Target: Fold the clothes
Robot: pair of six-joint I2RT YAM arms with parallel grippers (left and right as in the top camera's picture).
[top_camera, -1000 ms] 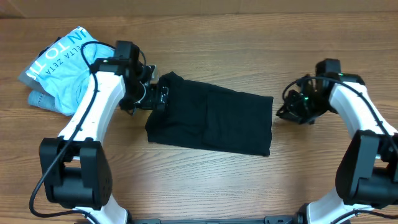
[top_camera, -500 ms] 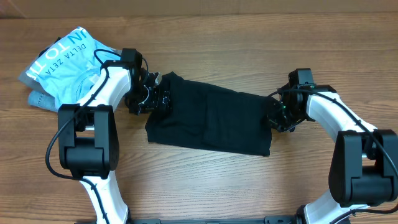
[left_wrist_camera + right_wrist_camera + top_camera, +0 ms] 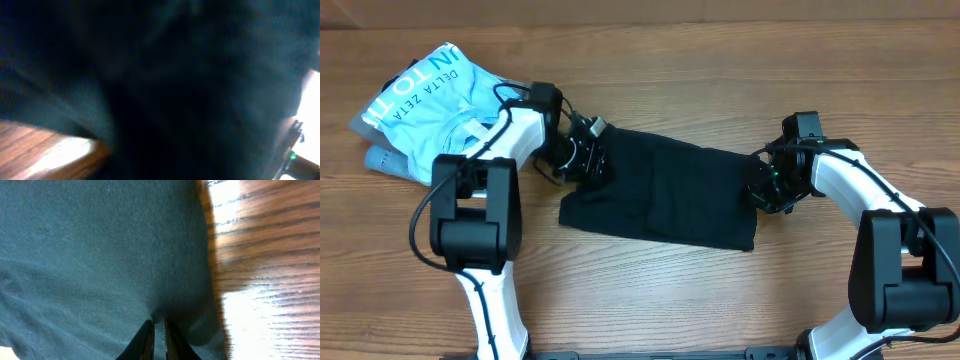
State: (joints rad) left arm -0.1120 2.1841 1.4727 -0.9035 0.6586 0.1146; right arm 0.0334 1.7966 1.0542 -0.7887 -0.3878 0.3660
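While my right gripper (image 3: 157, 326) rests shut on the black garment (image 3: 665, 190) near its edge, I cannot tell if the left gripper (image 3: 588, 152) grips it

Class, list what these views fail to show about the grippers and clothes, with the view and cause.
1. Left gripper: open or shut unknown; left wrist view is blurred and filled by the black garment; overhead, dark against dark.
2. Right gripper: right wrist view's bottom edge cuts off all but its fingertips.
3. Blue shirt: overhead, its own folds hide part of its lettering.
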